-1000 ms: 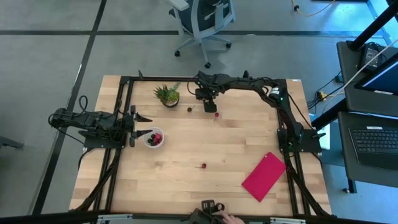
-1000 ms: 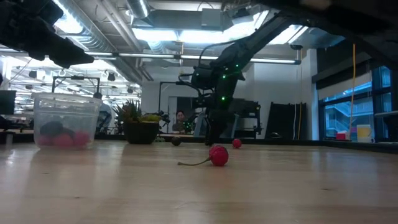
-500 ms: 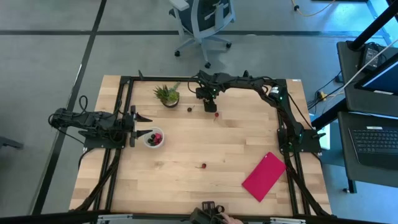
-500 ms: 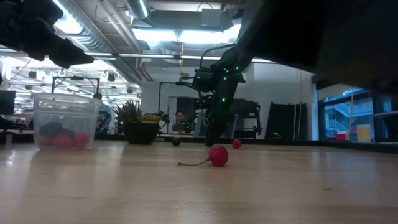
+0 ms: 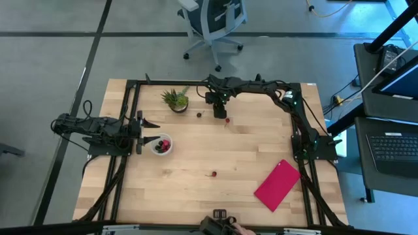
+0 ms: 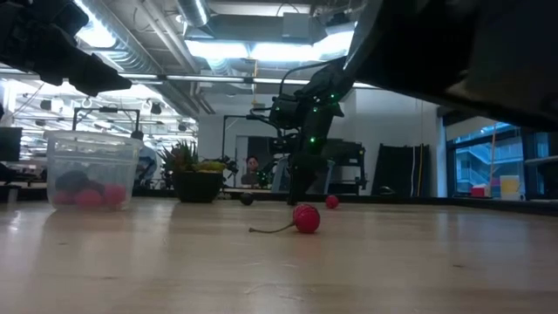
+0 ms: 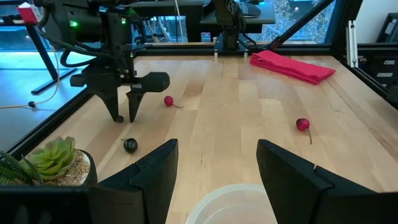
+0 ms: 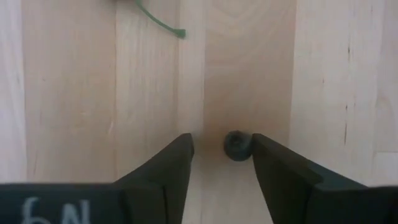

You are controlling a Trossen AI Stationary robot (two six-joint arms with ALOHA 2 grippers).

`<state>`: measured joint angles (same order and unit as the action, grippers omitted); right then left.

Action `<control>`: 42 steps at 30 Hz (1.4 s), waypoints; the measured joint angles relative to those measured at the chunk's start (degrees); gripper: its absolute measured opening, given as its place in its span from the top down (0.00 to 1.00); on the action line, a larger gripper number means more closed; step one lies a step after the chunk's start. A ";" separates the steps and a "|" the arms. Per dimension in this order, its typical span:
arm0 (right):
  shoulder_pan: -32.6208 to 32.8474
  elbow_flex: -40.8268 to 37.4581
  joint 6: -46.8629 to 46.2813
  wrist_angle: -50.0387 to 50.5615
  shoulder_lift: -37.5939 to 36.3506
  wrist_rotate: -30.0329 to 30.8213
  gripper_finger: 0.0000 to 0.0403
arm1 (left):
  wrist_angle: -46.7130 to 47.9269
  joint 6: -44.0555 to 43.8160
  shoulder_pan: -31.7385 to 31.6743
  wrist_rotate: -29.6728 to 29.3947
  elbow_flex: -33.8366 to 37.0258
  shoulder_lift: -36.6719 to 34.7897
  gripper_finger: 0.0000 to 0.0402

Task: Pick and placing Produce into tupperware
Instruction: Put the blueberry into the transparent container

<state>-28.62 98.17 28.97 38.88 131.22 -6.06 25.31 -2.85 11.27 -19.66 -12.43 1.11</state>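
Note:
The tupperware [image 5: 161,145] stands near the table's left edge with red and dark berries [image 6: 87,194] inside. My left gripper [image 7: 217,168] hovers open just above its rim [image 7: 230,199]. Loose on the table lie a red berry with a stem [image 5: 213,174] near the middle, another red one [image 5: 226,121] and a dark one [image 5: 199,115] at the far side. My right gripper [image 5: 219,114] points down between those two, open. In the right wrist view a small dark round piece [image 8: 237,145] lies between its fingers. My right gripper [image 8: 221,146] comes from above, pointing down, with its open fingers on either side of the small dark piece. The piece rests on the table close against one finger [image 8: 273,168]. I cannot tell whether they touch.
A green spiky potted plant [image 5: 176,100] stands at the far side, left of my right gripper. A flat pink-red piece [image 5: 277,185] lies toward the near right corner. Bare wood [image 5: 215,150] stretches between the tupperware and that piece. An office chair [image 5: 212,19] is beyond the far edge.
A dark thing close to the low camera now fills more of that view's upper right side, while my right gripper stays over the same spot by the far berries. Nothing on the table has moved.

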 joint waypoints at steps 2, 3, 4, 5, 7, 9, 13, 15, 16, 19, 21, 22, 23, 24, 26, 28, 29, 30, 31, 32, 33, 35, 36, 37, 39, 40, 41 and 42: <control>-0.07 -0.02 -0.07 -0.25 0.00 0.04 0.60 | -0.01 0.00 0.01 0.00 0.00 0.00 0.47; -0.11 -0.02 -0.15 -0.40 0.00 0.02 0.61 | 0.01 0.00 0.01 0.00 0.00 0.01 0.47; -0.13 -0.02 -0.15 -0.53 0.00 -0.01 0.62 | 0.01 0.00 -0.01 0.00 0.00 -0.01 0.47; -0.15 -0.02 -0.17 -0.59 0.00 -0.01 0.62 | 0.00 0.00 0.00 0.00 0.00 0.00 0.47; -0.15 -0.02 -0.16 -0.74 0.00 0.04 0.64 | 0.01 0.00 0.00 0.00 0.00 0.00 0.47; -0.15 -0.02 -0.15 -0.91 0.00 0.10 0.65 | 0.01 0.00 0.00 0.00 0.00 -0.01 0.47; -0.20 -0.02 -0.17 -1.01 0.00 0.62 0.69 | 0.00 0.00 0.01 0.00 0.00 0.00 0.47; -0.20 -0.02 -0.29 -1.02 0.00 0.98 0.72 | 0.01 0.02 0.01 0.00 0.00 0.01 0.47; -0.23 -0.01 -0.33 -1.02 0.00 1.25 0.73 | 0.01 0.00 0.01 0.00 0.00 -0.01 0.47; -0.44 0.00 -0.44 -1.08 0.00 1.39 0.79 | -0.01 0.00 0.01 0.00 0.00 -0.01 0.47; -0.67 0.02 -0.76 -1.08 0.00 1.42 0.82 | 0.00 0.00 0.00 0.00 0.00 0.00 0.47; -0.79 0.02 -0.87 -1.06 0.00 1.42 0.83 | -0.01 0.00 0.01 0.00 0.00 0.01 0.47; -0.83 0.04 -1.38 -1.05 0.00 1.39 0.83 | 0.01 0.00 0.01 0.00 0.00 -0.01 0.47; -0.83 0.04 -1.91 -1.01 0.00 1.40 0.83 | -0.01 0.00 0.00 0.00 0.00 0.00 0.47; -0.83 0.04 -3.30 -0.85 0.00 1.51 0.83 | 0.00 0.00 -0.01 0.00 0.00 0.01 0.47; -0.81 0.04 -4.02 -0.58 0.00 1.71 0.84 | -0.01 0.00 0.01 0.00 0.00 -0.01 0.47; -0.81 0.04 -4.55 -0.56 0.00 1.74 0.84 | 0.00 0.00 0.00 0.00 0.00 0.00 0.47; -0.80 0.07 -4.93 -0.44 -0.04 1.74 0.84 | 0.01 0.00 -0.01 0.00 0.00 -0.01 0.47; -0.79 0.12 -5.49 -0.22 -0.21 1.78 0.84 | -0.01 0.00 -0.01 0.00 0.00 -0.01 0.47; -0.79 0.33 -6.19 0.12 -0.28 1.91 0.84 | -0.01 0.00 -0.01 0.00 0.00 -0.01 0.47; -0.79 0.56 -6.47 0.59 -0.48 2.08 0.84 | 0.00 0.02 -0.01 0.00 0.00 0.01 0.47; -0.60 1.42 -6.84 2.47 -0.67 3.20 0.84 | -0.01 0.01 -0.01 -0.02 0.00 -0.01 0.47; -0.40 2.01 -6.88 3.66 -0.88 3.94 0.84 | -0.01 0.00 0.01 0.00 0.00 -0.01 0.47; -0.16 2.62 -6.86 5.13 -1.06 4.70 0.84 | 0.01 0.00 -0.01 -0.02 0.00 -0.01 0.47; 0.50 5.06 -6.86 6.00 -1.11 4.76 0.84 | 0.00 0.00 -0.01 0.00 0.00 -0.01 0.47; 1.11 6.31 -6.87 6.96 -1.27 4.61 0.84 | -0.01 0.02 -0.01 -0.02 0.00 0.01 0.47; 1.95 7.20 -6.86 7.94 -1.54 4.39 0.84 | -0.01 0.01 -0.01 -0.02 0.00 -0.01 0.47; 2.92 7.94 -6.87 8.23 -1.65 4.01 0.84 | -0.01 0.02 -0.01 0.00 0.00 0.01 0.47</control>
<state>-25.70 106.11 22.10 47.11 129.57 -2.05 25.31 -2.83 11.27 -19.66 -12.43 1.13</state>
